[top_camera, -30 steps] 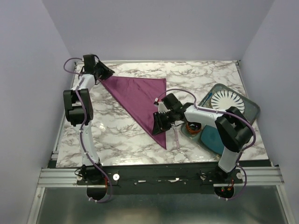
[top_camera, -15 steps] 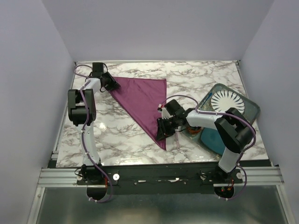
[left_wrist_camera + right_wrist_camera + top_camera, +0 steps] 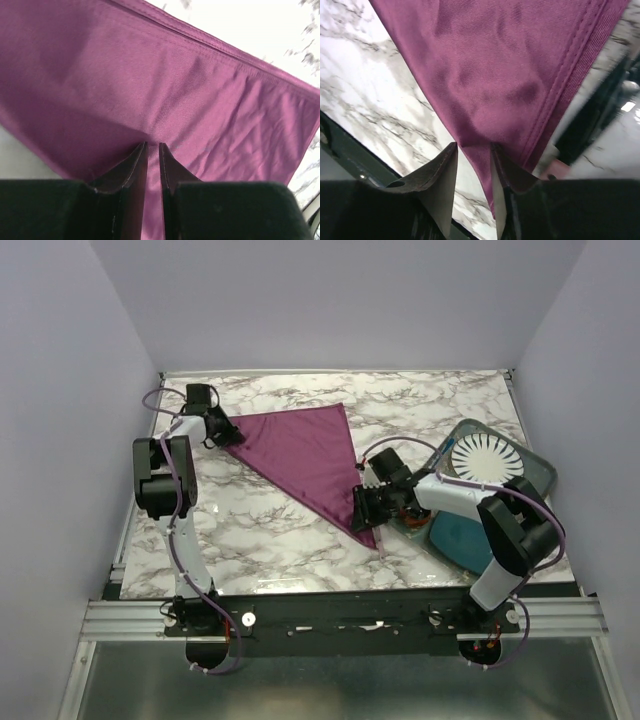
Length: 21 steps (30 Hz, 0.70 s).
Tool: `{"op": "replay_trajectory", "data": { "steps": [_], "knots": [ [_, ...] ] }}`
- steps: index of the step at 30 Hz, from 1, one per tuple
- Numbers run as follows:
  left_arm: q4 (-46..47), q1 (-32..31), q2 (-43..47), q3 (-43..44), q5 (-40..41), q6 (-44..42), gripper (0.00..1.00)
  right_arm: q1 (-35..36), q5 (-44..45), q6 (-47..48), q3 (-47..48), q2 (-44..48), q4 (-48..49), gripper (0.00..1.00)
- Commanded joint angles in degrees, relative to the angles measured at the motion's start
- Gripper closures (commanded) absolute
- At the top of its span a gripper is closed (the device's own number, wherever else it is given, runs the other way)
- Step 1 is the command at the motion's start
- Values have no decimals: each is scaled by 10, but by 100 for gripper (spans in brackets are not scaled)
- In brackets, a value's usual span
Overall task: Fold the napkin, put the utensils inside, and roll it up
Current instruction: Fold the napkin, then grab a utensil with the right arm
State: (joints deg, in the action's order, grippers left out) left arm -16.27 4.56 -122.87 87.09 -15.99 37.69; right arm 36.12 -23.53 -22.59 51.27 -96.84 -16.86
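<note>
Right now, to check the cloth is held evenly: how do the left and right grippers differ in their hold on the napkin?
The left gripper pinches the napkin at its far left corner; the right gripper is open over the near tip. The left fingers almost meet on thin cloth; the right fingers stand wider, with cloth flat beneath. Both are at the same folded triangle.

Plum triangular napkin [image 3: 305,465], left corner pinched

No legible text, labels, numbers or signs
</note>
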Motion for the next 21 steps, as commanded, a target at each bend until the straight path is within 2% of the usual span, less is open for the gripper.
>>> {"op": "replay_trajectory", "data": {
  "steps": [1, 4, 5, 8, 12, 16, 19, 21],
  "knots": [
    [-24, 5, 64, -91, 24, -18, 75, -4, 58, 43, 35, 52, -81, 55],
    [-29, 4, 98, -78, 29, -26, 68, -11, 101, 42, 71, 80, -122, 39],
    [-37, 3, 109, -71, 25, -28, 65, -15, 141, 43, 82, 81, -154, 34],
    [-45, -12, 126, -48, 20, -29, 58, -19, 218, 46, 110, 80, -208, 30],
    [-30, -44, 127, -37, -14, -18, 54, -19, 247, 24, 96, 101, -230, 25],
    [4, -96, 121, -55, -45, 17, 58, -20, 221, 3, 71, 132, -241, 24],
    [25, -122, 140, -75, -40, 24, 58, -19, 198, -15, 3, 173, -231, 29],
    [33, -133, 154, -84, -41, 25, 58, -18, 173, -16, -26, 210, -209, 37]
  ]
}}
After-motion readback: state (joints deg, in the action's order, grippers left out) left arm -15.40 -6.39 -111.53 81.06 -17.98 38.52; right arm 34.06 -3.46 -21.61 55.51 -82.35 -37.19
